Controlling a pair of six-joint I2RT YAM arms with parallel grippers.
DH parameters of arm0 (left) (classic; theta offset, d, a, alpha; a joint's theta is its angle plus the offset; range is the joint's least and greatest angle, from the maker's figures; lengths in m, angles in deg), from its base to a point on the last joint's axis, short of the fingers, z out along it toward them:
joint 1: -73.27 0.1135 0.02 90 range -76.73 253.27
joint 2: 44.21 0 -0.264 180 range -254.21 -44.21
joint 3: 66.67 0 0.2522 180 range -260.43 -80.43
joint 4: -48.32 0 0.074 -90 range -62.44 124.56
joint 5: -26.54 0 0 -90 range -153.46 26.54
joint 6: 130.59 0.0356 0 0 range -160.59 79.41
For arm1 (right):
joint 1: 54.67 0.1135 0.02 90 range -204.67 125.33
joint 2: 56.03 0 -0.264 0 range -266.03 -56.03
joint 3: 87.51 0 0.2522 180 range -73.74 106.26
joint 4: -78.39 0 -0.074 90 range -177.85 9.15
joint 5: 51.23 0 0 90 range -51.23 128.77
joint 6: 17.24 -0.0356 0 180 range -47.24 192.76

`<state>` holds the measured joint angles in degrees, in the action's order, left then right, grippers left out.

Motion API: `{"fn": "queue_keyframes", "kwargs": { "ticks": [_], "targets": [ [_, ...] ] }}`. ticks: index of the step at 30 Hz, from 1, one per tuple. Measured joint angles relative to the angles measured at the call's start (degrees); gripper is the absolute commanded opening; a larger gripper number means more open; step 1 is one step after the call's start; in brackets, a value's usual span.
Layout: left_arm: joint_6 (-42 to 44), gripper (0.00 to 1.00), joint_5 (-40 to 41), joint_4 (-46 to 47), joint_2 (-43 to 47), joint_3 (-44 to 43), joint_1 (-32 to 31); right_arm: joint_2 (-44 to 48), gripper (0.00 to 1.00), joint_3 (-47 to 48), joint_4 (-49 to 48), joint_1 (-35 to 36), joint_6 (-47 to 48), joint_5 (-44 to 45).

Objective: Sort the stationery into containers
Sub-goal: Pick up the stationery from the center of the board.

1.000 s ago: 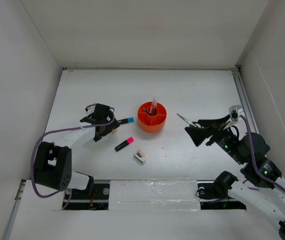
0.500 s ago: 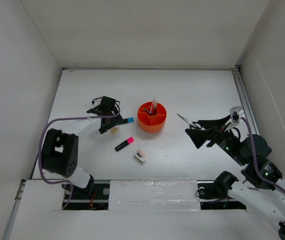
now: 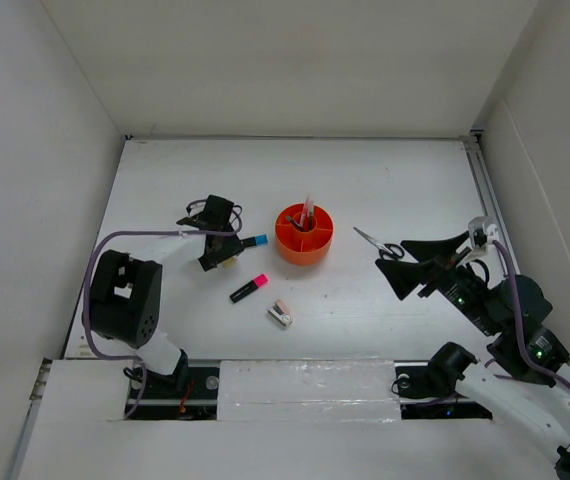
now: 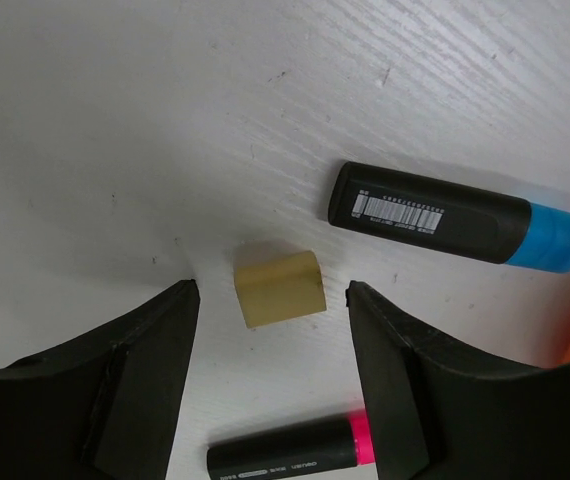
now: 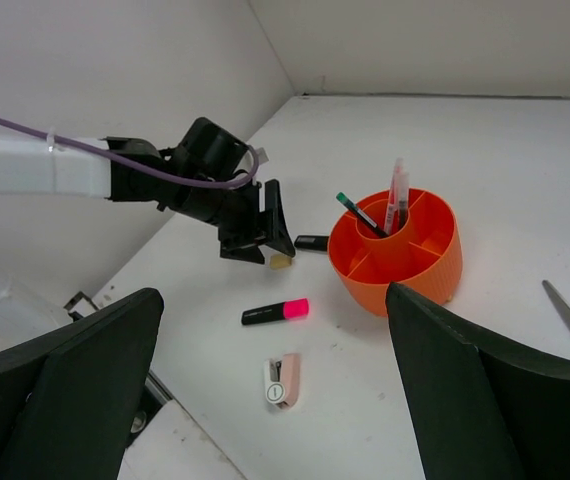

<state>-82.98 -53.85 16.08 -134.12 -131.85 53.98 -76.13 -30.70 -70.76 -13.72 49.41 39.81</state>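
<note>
The tan eraser point(image 4: 280, 288) lies on the table just ahead of my open left gripper point(image 4: 270, 340), in line with the gap between its jaws; it also shows in the top view point(image 3: 227, 260). The blue-capped marker point(image 4: 460, 213) lies beyond it, the pink-capped marker point(image 4: 290, 453) nearer. The orange organiser point(image 3: 304, 233) holds a pink pen point(image 3: 308, 209) and a thin black pen point(image 5: 360, 214) in its central cup. The scissors point(image 3: 373, 241) lie right of it. The pink-white clip piece point(image 3: 281, 314) lies in front. My right gripper point(image 3: 430, 260) is open and empty, raised above the table.
White walls enclose the table on three sides. A rail point(image 3: 489, 200) runs along the right edge. The left arm's purple cable point(image 3: 145, 238) loops over the table's left part.
My left gripper has moved right and forward from beside the eraser and now stands just behind it. The right gripper has drifted slightly right and toward the near edge.
</note>
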Motion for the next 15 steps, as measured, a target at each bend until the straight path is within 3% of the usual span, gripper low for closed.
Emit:
{"fn": "queue_keyframes", "kwargs": {
  "ticks": [7, 11, 12, 15],
  "targets": [
    [0.57, 0.54, 0.57, -0.09, -1.75, -0.07, -0.87, 0.26, 0.99, 0.00, 0.07, 0.00, 0.02, 0.44],
    [0.96, 0.38, 1.51, -0.02, -2.29, -0.22, -1.03, 0.61, 0.99, 0.00, 0.22, 0.00, 0.04, 0.50],
    [1.01, 0.28, 1.60, 0.04, -2.56, -0.35, -1.01, 0.76, 0.99, 0.00, 0.24, 0.00, 0.04, 0.50],
    [1.07, 0.21, 1.77, 0.00, -2.89, -0.70, -1.03, 1.27, 0.99, 0.00, 0.42, 0.00, 0.04, 0.68]
  ]
}}
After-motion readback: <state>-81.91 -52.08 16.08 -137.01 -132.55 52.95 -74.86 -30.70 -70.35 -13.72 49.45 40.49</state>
